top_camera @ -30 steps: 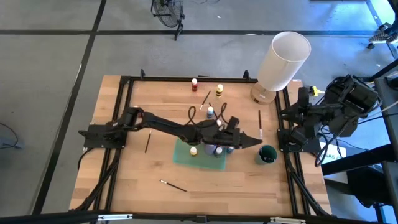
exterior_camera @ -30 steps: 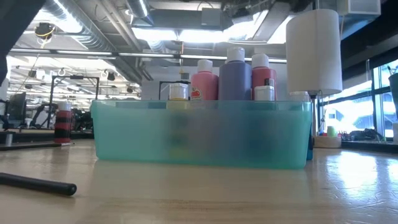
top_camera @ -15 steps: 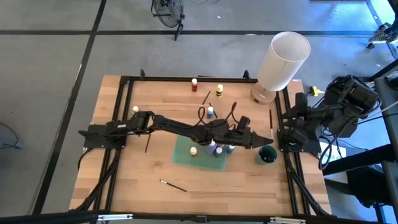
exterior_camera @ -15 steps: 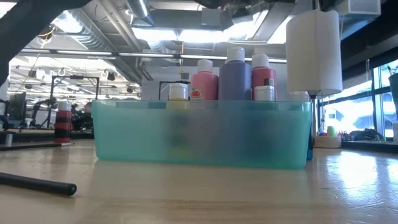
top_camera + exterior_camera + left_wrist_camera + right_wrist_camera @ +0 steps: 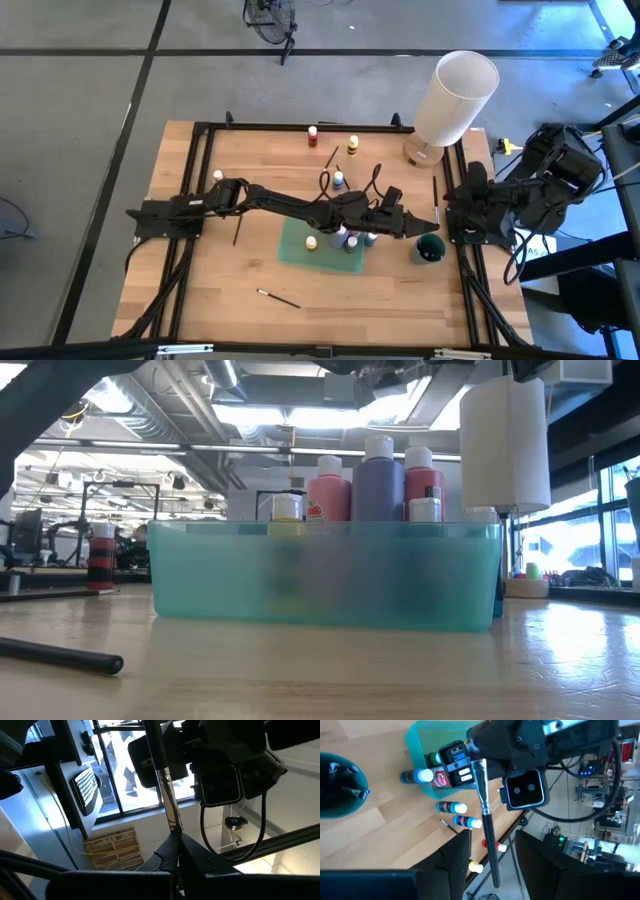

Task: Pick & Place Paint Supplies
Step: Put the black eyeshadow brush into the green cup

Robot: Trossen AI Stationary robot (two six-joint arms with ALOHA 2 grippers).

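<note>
Right arm has swung in from the table edge toward the left arm since a second ago; left arm has reached further across, carrying a brush with it.

Left pincer is pressed together on the brush's lower end, out past the bin and right next to the teal cup. The brush sticks out crosswise from its fingertips, toward the far table edge.

Right pincer is spread, facing the brush handle. The handle is still just short of its fingertips; no contact visible.

Rest of the supplies, relative to the left pincer:
- behind it, in the bin: pink bottle, purple bottle, a few more upright
- back along its arm, loose on the table: blue bottle, yellow bottle, red bottle, two brushes
- well behind, near the arm's base: another brush
- well apart, toward the near table edge: a fourth brush
</note>
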